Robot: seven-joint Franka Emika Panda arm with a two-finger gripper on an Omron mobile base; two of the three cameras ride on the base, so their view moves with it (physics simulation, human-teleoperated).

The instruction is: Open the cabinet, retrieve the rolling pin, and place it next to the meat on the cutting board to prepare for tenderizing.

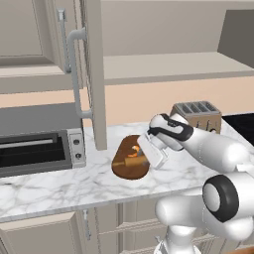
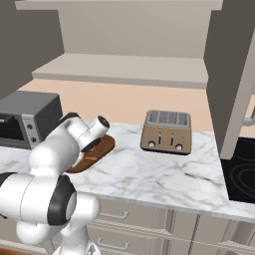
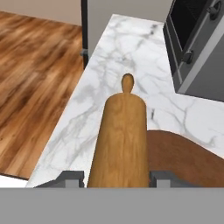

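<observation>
Item 1, rolling pin (image 3: 120, 140): lay lengthwise between the 2 fingertips (image 3: 70, 178) in hand view, body filling the gap, far handle knob pointing away over the marble counter (image 3: 113, 61). In left base view the pin (image 1: 133, 160) sat low over the cutting board (image 1: 126, 168), just beside the meat (image 1: 135, 149).

Item 2, gripper (image 3: 116, 179): jaws partway open, a finger flush against each side of the pin, i.e. clamped on it. Gripper (image 1: 149, 155) angled down toward the board from the right of the image in left base view. Whether the pin touched the board: can't tell.

Item 3, cutting board: dark brown oval on counter, between toaster oven (image 1: 37, 144) and toaster (image 1: 197, 116). In hand view its edge (image 3: 183, 159) showed right of and under the pin. In right base view the board (image 2: 97, 152) was partly hidden by the arm.

Item 4, meat: small orange curved piece on the board's far half, partly covered by the hand.

Item 5, cabinet (image 1: 92, 74): door swung open, edge-on w/ silver bar handle (image 1: 75, 74); shelf (image 2: 124, 67) visible inside.

Item 6, misc: cooktop (image 2: 241, 172) at right end of counter; wood floor (image 3: 35, 78) beyond the counter edge in hand view.
</observation>
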